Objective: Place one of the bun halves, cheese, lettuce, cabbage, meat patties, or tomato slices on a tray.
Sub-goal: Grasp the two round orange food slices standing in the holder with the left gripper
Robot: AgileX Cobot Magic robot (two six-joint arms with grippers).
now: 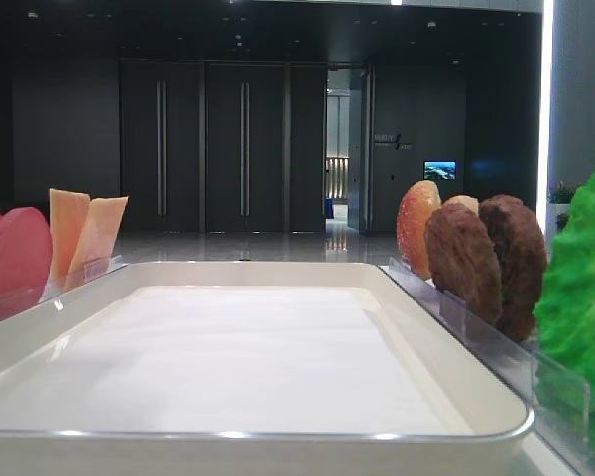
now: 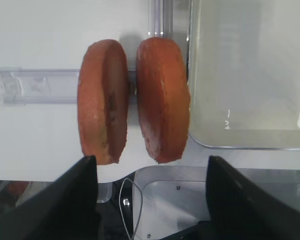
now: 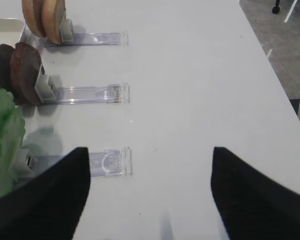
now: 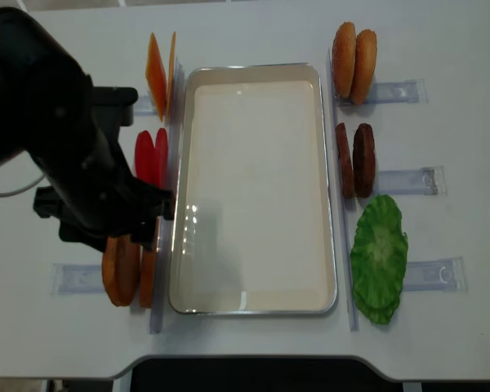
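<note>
The white tray (image 4: 253, 188) lies in the middle of the table with nothing on it. Two orange-brown bun halves (image 2: 132, 100) stand on edge in a clear holder at the tray's near left corner. My left gripper (image 2: 151, 167) hovers just short of them, open and holding nothing. My right gripper (image 3: 150, 152) is open over bare table, right of the lettuce (image 3: 2, 135). Right of the tray stand another pair of bun halves (image 4: 355, 53), the meat patties (image 4: 355, 159) and the lettuce (image 4: 380, 257). Left of it stand the cheese (image 4: 159, 73) and the tomato slices (image 4: 151, 155).
My black left arm (image 4: 65, 147) covers the table left of the tomato slices. Clear plastic holders (image 3: 97, 93) stick out from each food pair toward the table's sides. The table's front edge and a metal base (image 2: 190, 200) show under the left gripper.
</note>
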